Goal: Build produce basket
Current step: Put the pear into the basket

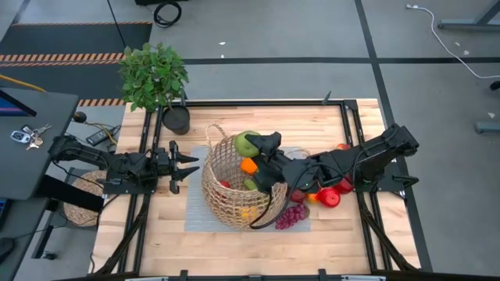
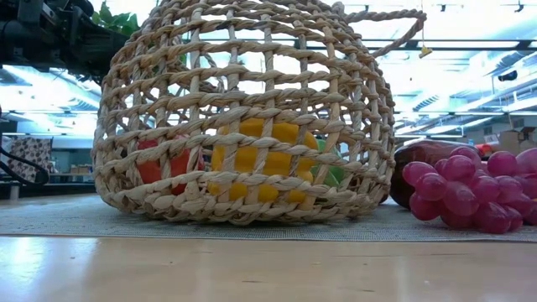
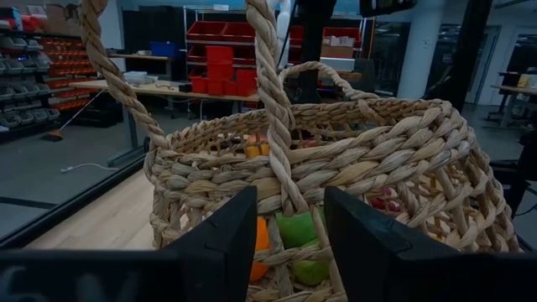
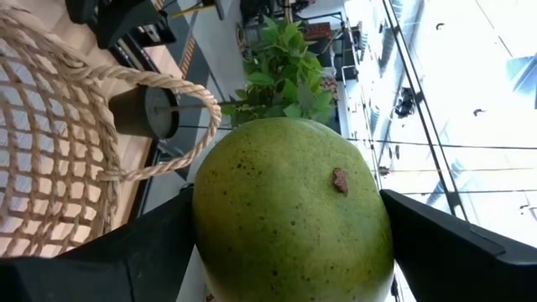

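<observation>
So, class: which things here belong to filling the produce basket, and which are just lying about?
Job:
basket
green mango in right gripper
red apples
grape bunch

Lying about:
potted plant
black pot
keys

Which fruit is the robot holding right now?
The big green mango, clamped in the right gripper above the basket; the other fruits lie loose.

Grey floor (image 1: pixel 273 39) with hazard-striped tape (image 1: pixel 62 56); red storage bins (image 3: pixel 222 80) on shelving; ceiling light strips (image 2: pixel 470 63) lit.
</observation>
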